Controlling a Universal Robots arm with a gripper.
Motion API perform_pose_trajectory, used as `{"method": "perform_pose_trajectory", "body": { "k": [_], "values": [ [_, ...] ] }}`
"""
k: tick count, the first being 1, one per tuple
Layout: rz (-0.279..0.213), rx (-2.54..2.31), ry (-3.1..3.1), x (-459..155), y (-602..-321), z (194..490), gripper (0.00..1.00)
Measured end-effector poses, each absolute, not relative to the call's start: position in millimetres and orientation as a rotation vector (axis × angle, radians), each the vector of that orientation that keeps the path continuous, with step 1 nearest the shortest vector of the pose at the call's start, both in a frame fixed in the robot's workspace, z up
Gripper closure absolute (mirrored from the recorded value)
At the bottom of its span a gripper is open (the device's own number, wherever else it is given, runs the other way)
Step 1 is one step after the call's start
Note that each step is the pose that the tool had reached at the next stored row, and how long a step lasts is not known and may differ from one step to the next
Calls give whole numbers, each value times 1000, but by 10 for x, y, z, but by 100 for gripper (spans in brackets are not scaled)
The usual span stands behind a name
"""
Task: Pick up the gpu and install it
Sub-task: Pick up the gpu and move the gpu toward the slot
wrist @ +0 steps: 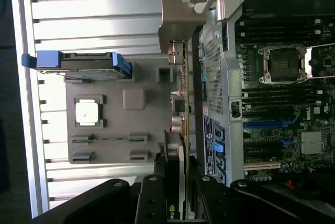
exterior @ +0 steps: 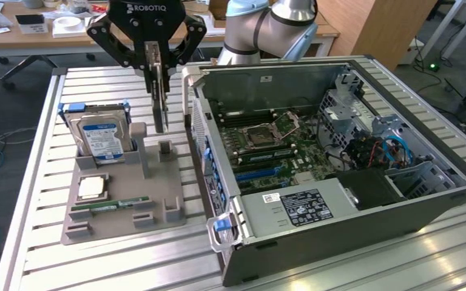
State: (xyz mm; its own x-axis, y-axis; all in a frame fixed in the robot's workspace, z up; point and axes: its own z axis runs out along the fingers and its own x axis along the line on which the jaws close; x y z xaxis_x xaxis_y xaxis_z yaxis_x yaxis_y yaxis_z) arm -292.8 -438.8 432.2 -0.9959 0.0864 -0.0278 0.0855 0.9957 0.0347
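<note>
Pointing straight down, gripper [exterior: 158,60] grips upright gpu [exterior: 160,106].

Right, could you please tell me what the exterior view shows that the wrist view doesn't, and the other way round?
Exterior view, not wrist: the grey robot arm, the wooden desk behind, the blue label on the silver hard drive and the grey power supply with its black label. Wrist view, not exterior: the narrow top edge of the thin green-and-black gpu, seen end-on. Both: the black gripper shut on the gpu, the grey plastic tray, the square silver processor chip and the open dark computer case.
</note>
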Motion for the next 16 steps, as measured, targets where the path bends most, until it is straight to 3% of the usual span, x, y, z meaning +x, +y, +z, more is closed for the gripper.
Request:
{"method": "perform_pose_trajectory", "body": {
  "k": [16],
  "values": [
    [52,134,3109,-2928,-4388,4378,73]
  ]
}}
